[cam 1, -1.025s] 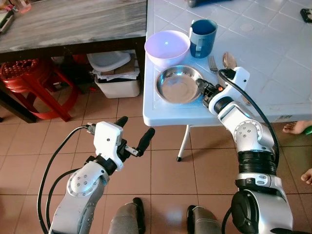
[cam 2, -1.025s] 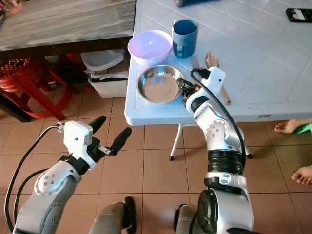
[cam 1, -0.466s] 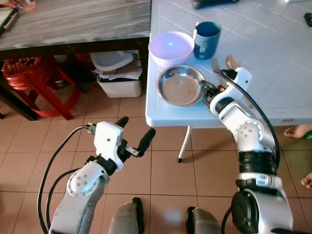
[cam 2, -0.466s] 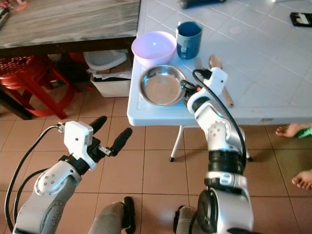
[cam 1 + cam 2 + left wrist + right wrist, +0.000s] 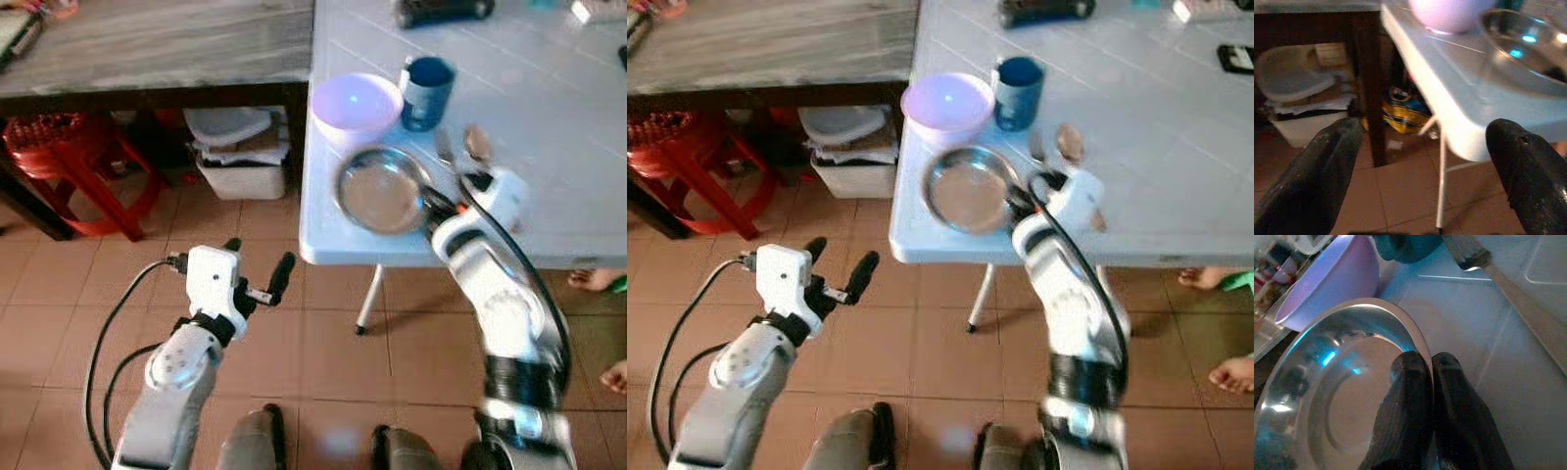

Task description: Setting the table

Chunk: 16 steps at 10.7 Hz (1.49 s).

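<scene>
A steel dish (image 5: 377, 191) sits near the front left corner of the white table (image 5: 568, 147). My right gripper (image 5: 431, 201) is shut on the dish's right rim, and in the right wrist view its fingers (image 5: 1408, 382) pinch that rim (image 5: 1415, 333). Behind the dish stand a lilac bowl (image 5: 355, 103) and a blue mug (image 5: 426, 78). A fork (image 5: 443, 147) and a spoon (image 5: 477, 142) lie right of the dish. My left gripper (image 5: 259, 255) is open and holds nothing, hanging over the floor below the table's edge.
A dark wooden table (image 5: 147, 44) stands to the left, with a red stool (image 5: 59, 157) and a white plastic box (image 5: 240, 162) under it. A dark object (image 5: 441, 10) lies at the table's far side. A person's feet (image 5: 593, 279) are at the right.
The whole picture has shifted and blurred, so the camera moved. My right gripper stays shut on the dish's rim. The left gripper stays open and sits slightly lower.
</scene>
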Tool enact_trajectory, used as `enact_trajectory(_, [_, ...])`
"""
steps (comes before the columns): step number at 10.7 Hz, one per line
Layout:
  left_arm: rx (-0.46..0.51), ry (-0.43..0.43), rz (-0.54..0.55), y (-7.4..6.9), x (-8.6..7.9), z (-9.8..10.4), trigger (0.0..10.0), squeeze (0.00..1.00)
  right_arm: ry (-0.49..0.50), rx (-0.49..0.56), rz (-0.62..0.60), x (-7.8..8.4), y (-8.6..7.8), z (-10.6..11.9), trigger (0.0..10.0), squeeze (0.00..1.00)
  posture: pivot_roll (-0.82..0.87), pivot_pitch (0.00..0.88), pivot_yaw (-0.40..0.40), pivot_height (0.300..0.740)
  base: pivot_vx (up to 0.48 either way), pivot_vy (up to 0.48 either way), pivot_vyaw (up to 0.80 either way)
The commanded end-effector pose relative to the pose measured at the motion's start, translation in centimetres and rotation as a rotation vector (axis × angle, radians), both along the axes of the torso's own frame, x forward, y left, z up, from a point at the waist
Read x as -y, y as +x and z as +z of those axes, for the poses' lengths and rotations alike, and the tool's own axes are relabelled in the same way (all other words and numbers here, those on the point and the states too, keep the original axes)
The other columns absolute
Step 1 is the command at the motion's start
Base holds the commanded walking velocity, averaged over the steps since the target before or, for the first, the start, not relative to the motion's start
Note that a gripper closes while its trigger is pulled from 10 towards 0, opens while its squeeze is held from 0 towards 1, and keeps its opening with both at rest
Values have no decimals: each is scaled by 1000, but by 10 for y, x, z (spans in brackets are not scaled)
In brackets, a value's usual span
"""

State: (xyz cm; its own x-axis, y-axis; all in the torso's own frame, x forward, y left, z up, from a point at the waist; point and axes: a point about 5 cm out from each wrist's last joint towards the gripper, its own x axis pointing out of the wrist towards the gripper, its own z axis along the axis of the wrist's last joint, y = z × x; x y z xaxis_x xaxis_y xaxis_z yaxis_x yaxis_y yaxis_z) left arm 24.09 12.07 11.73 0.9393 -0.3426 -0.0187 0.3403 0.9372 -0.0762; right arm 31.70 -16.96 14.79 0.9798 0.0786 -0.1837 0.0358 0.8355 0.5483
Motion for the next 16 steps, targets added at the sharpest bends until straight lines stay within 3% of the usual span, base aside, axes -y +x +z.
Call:
enact_trajectory(1, [-7,20,53,2,-11,-3,10000,0,1,-196,28,-11,-12,-41,0,0,19,148,91,740,0,480,0])
enact_trajectory(4, [-37,-56,185,8,-18,-15,10000,0,-54,-64,24,-10,-16,-35,0,0,-5,114,68,740,0,480,0])
enact_trajectory(8, [40,-44,189,24,-14,-4,10000,0,-182,155,61,-19,-10,-7,0,0,-16,78,67,740,0,480,0])
enact_trajectory(11, [46,-32,204,28,-15,-6,10000,0,-206,182,57,-18,-9,-7,0,0,-21,59,66,740,0,443,0])
enact_trajectory(16, [104,-20,197,35,-11,1,10000,0,-276,315,63,-22,-2,13,0,0,-27,48,76,740,374,222,0])
